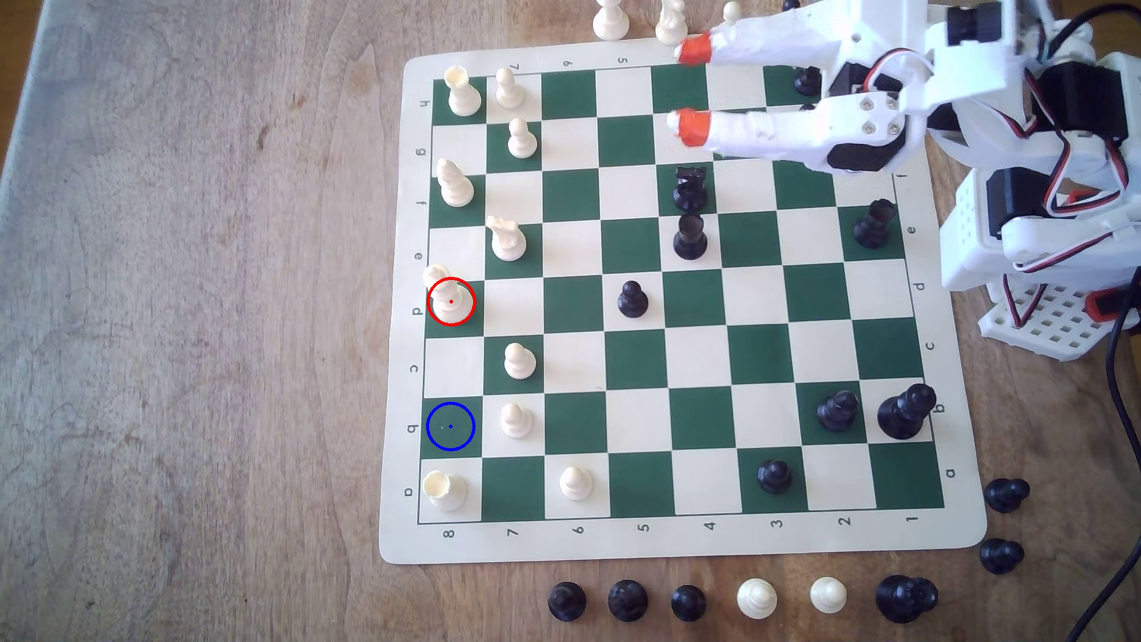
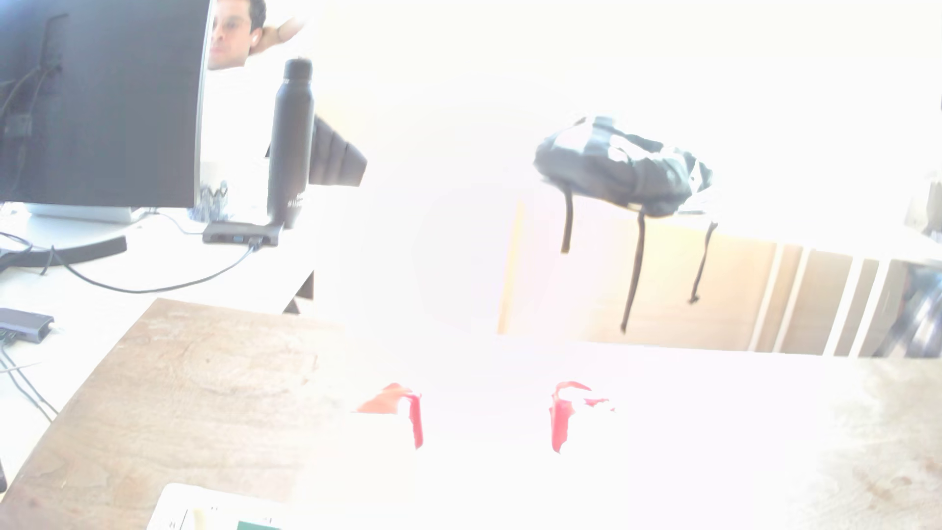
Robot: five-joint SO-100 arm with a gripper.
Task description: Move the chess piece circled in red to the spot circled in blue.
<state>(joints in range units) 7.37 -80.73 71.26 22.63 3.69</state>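
Note:
The chess piece circled in red (image 1: pixel 446 295) is a tall cream-white piece with a wide base, standing on a green square at the left edge of the board (image 1: pixel 679 543) in the exterior view. Two squares nearer along that edge lies the spot circled in blue (image 1: pixel 451 426), a bare green square. My gripper (image 1: pixel 685 89) hovers high over the board's far right part, far from both, open with nothing between its red-taped fingertips (image 1: pixel 694 48). In the glare-washed wrist view the gripper (image 2: pixel 487 418) shows two red tips wide apart.
Cream pieces stand along the board's left files, among them a pawn (image 1: pixel 515 421) right beside the blue spot and a rook (image 1: pixel 444 491) below it. Black pieces (image 1: pixel 689 237) stand mid-board and right. Captured pieces (image 1: pixel 756 597) line the table's near edge. Bare wooden table (image 1: pixel 185 308) lies left.

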